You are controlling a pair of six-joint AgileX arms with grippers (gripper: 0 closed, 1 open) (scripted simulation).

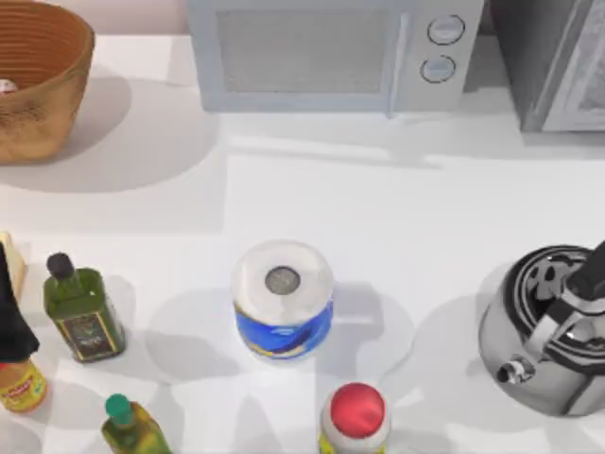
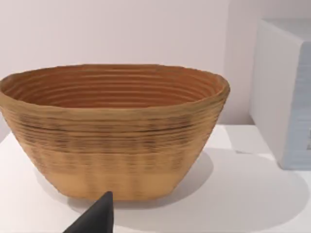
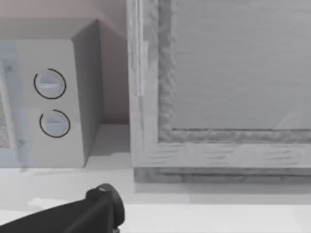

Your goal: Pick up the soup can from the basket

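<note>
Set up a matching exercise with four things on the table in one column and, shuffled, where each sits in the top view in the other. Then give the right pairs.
Things:
1. basket
2. paper roll
3. kettle
4. red-capped jar

Places:
A. at the table's right edge
B. near the middle of the table
C. far left corner
D. at the near edge, just right of the middle

Pairs: 1-C, 2-B, 3-A, 4-D
</note>
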